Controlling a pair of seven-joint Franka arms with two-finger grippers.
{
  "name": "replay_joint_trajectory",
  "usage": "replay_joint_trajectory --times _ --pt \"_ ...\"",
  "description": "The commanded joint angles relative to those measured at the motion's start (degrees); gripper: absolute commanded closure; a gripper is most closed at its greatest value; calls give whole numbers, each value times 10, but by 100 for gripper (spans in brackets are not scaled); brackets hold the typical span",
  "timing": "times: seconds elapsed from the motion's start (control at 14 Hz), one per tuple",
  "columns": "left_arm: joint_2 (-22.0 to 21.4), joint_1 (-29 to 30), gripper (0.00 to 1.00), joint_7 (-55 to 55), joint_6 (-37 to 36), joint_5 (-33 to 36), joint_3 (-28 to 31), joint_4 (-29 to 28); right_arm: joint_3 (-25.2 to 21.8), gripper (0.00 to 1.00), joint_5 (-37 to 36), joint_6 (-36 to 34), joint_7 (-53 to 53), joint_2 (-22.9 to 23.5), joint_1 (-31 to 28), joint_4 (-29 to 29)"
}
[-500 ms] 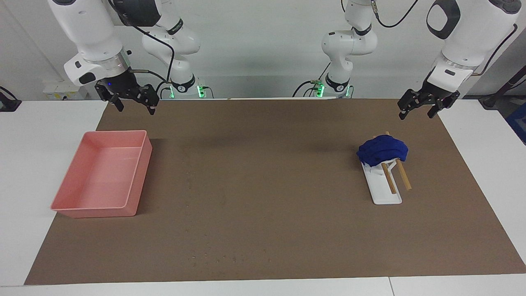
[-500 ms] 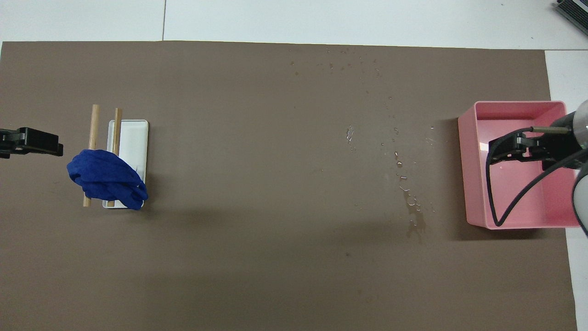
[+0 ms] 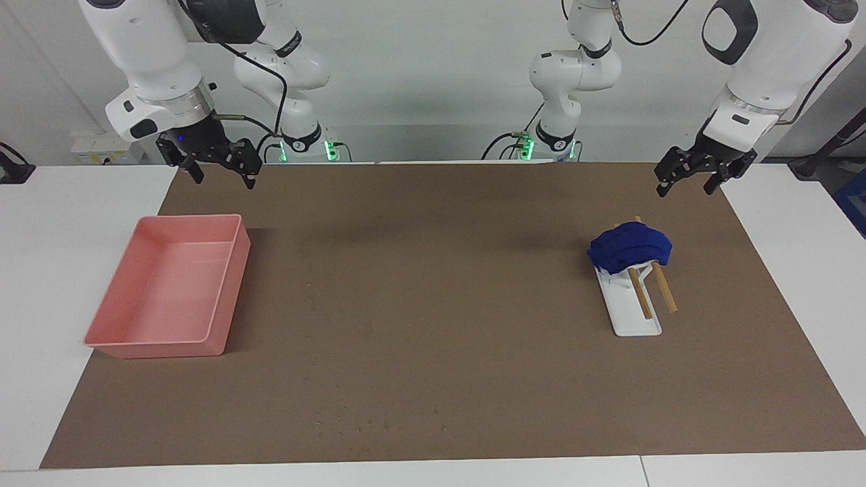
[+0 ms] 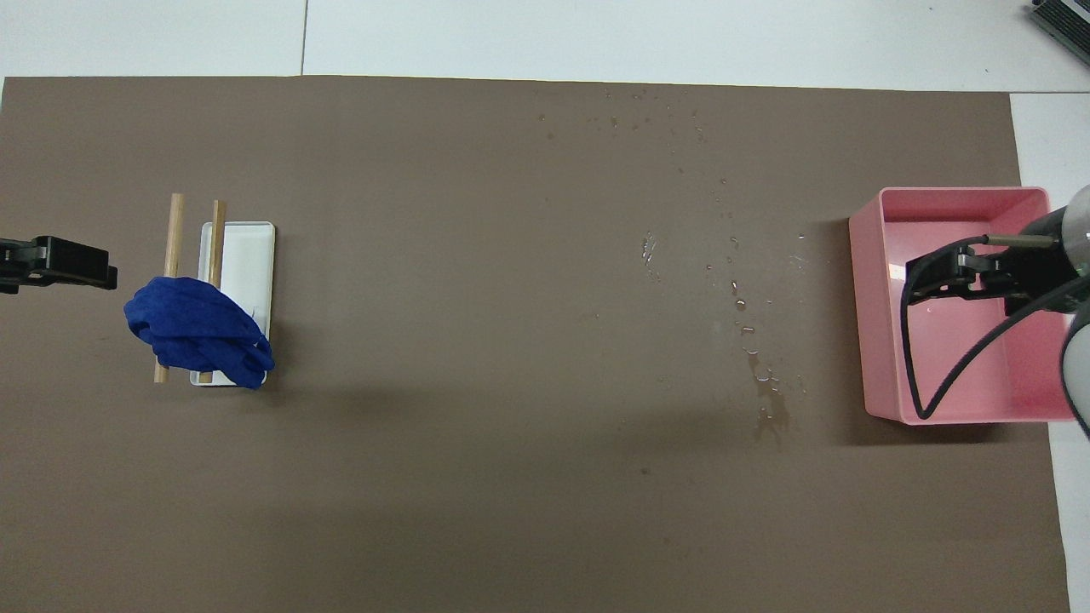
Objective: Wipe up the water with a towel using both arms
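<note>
Towel: a bunched blue towel (image 3: pixel 630 247) lies draped over two wooden rods (image 3: pixel 653 289) on a white rack (image 3: pixel 632 318), toward the left arm's end of the brown mat (image 3: pixel 433 379).
Water: scattered drops and a small wet streak (image 4: pixel 754 340) sit on the mat beside the pink tub (image 4: pixel 873 298), toward the right arm's end, well apart from the towel.
Left gripper: left gripper (image 3: pixel 691 177) hangs in the air near the mat's edge by the towel, jaws spread wide, holding nothing.
Right gripper: right gripper (image 3: pixel 218 169) hangs over the tub's robot-side corner, jaws wide, empty.
Progress: my guess is that nothing is done yet; the towel is untouched and the water is all there.
Risk, pick-up: a grip that reaches too deep could catch a rod with the cloth and drag the rack over.
Risk, carry: a loose bunch could trail or drop on the long way to the water.
Risk, wipe: the streak lies close to the tub wall, so a sweep there could shove the tub.
Overhead only: the water shows plainly here.
Facing only: the drops are barely visible, but it shows both grippers raised off the mat and their spread fingertips.
</note>
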Motion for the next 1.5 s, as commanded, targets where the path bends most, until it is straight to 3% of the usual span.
replay_joint_trajectory --times 0.0,0.43,0.57,0.86,1.14,1.29,1.43 --pt "-11 -7 0 0 12 8 4 -18 0 0 1 7 -10 -10 -5 -11" --pt "-24 -6 0 -31 9 8 6 -44 -2 0 1 -11 -10 -12 -26 -12" --pt "-25 2 0 -63 10 11 5 -44 0 0 1 -55 -7 -25 -23 -13" --pt "-25 3 0 -116 22 10 9 -45 5 0 1 -9 -12 -26 -15 -16" --pt "-64 3 0 -299 122 10 8 -157 7 0 1 -9 0 0 -14 28" --pt "-70 2 0 -458 169 10 7 -200 7 0 2 -9 1 24 -14 64" --pt "-69 2 0 -584 202 10 7 -229 8 0 6 -11 1 24 -15 56"
